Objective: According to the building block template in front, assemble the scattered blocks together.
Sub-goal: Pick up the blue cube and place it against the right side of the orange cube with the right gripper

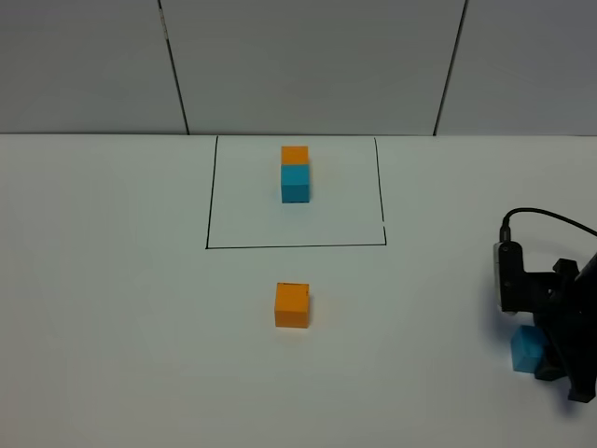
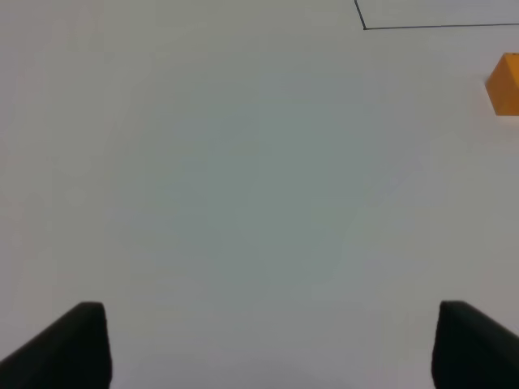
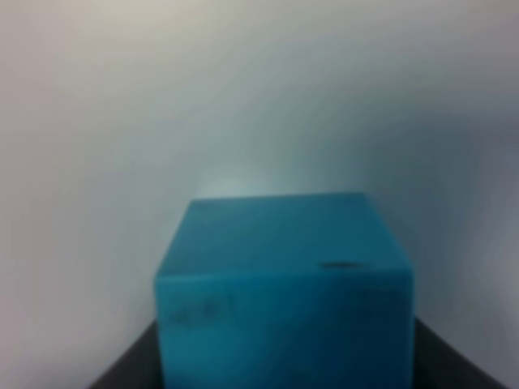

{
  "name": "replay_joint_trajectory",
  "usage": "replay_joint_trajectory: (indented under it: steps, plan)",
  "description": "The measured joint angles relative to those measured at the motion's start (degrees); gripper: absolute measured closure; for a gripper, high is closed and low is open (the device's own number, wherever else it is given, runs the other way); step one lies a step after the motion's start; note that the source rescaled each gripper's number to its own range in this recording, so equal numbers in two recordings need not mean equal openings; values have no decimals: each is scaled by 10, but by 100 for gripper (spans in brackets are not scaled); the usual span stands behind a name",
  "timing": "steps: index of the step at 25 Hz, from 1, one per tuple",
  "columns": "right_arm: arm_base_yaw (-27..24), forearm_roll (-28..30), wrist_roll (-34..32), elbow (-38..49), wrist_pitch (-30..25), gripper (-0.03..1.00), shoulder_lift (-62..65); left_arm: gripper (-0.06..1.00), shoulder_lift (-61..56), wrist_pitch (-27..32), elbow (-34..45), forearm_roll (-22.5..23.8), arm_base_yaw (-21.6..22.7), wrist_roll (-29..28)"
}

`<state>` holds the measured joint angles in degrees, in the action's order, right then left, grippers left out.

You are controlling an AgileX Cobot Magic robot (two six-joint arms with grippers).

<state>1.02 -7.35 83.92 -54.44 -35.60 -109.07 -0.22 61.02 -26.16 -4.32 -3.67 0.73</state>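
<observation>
The building block template (image 1: 295,174), an orange cube joined to a cyan one, lies inside a black drawn rectangle (image 1: 207,245) at the back. An orange scattered block (image 1: 292,305) sits alone in front of that frame; the left wrist view catches it (image 2: 507,83) at the picture's edge. The cyan scattered block (image 1: 525,350) is at the far right, between the fingers of my right gripper (image 1: 539,359). In the right wrist view this cyan block (image 3: 284,275) sits large in the lower centre, and dark fingers (image 3: 122,365) press against both its sides. My left gripper (image 2: 272,312) is open over bare table.
The white table (image 1: 112,308) stretches around the blocks. A grey panelled wall (image 1: 308,65) stands behind it. A corner of the black rectangle (image 2: 365,27) shows in the left wrist view. The right arm's black body and cable (image 1: 536,219) occupy the right edge.
</observation>
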Motion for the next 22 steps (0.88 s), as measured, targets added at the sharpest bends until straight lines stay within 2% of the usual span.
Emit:
replay_joint_trajectory:
  steps: [3,6,8,12,16,22]
  plan:
    - [44,4,-45,-21,-7,53,0,10,0,0,0,0,0,0]
    - [100,15,-119,-54,-24,53,4,10,0,0,0,0,0,0]
    - [132,47,-181,-78,-41,53,5,10,0,0,0,0,0,0]
    - [177,137,-300,-128,-111,53,2,10,0,0,0,0,0,0]
    - [203,170,-339,-170,-157,53,-23,10,0,0,0,0,0,0]
    - [238,154,-346,-225,-170,53,-76,10,0,0,0,0,0,0]
